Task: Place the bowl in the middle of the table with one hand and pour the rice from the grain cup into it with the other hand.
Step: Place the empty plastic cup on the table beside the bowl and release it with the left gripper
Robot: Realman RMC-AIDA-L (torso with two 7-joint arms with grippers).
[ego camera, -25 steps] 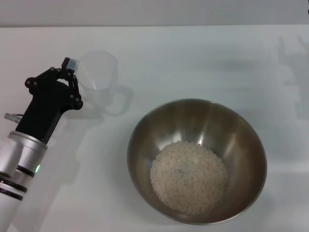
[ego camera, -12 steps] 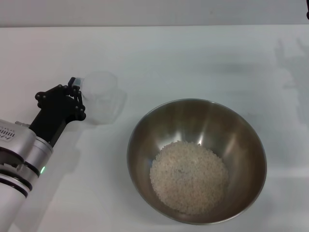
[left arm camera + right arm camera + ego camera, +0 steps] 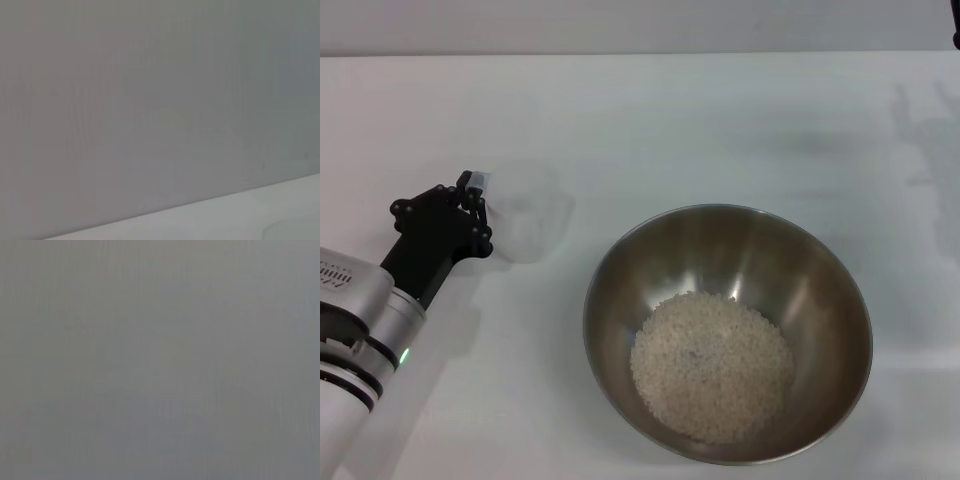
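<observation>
Standing on the table [image 3: 720,120], the cup [image 3: 525,208] touches the left gripper [image 3: 470,195]; whether it grips is unclear. Rice [image 3: 712,365] lies heaped in the bottom of the bowl [image 3: 820,290], centre-right.

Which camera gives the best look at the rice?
The head view: the rice lies in plain sight as a pale heap inside the steel bowl. Both wrist views show only blank grey, with no rice at all.

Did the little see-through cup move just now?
Yes. The grain cup, at the left gripper, has come down and nearer the robot; the bowl of rice stayed put.
</observation>
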